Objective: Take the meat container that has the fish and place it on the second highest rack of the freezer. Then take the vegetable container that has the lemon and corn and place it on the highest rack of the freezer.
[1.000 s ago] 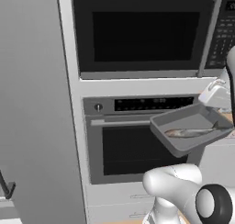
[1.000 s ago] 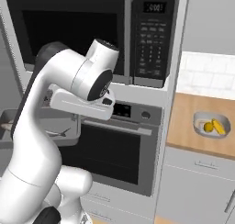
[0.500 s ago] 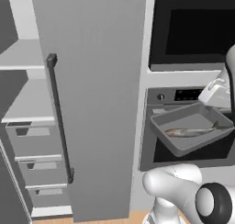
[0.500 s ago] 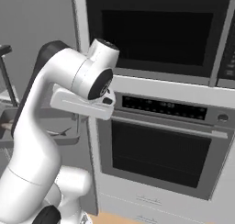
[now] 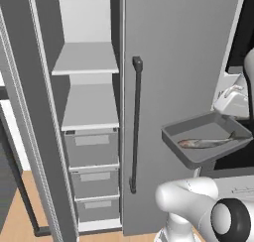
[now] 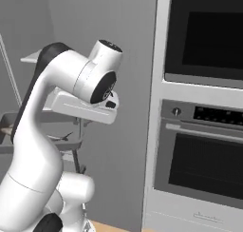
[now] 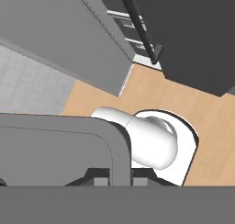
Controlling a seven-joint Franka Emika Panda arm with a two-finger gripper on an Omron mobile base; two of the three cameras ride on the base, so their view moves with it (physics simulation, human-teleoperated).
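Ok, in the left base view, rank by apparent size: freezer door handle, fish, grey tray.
1. Freezer door handle, the longest.
2. Grey tray.
3. Fish, shorter than its tray.
The tray sits nearer the camera, so its rank against the handle is unsure.

The arm (image 6: 52, 131) is glossy white, built of thick rounded tubular links, filling the left half of the right base view. A dark band (image 6: 40, 79) runs along the outer curve of its upper link. The joint cap (image 6: 102, 86) near the frame's centre is a dark grey disc. At the lower right of the left base view, a black ring (image 5: 229, 221) circles a white hub.
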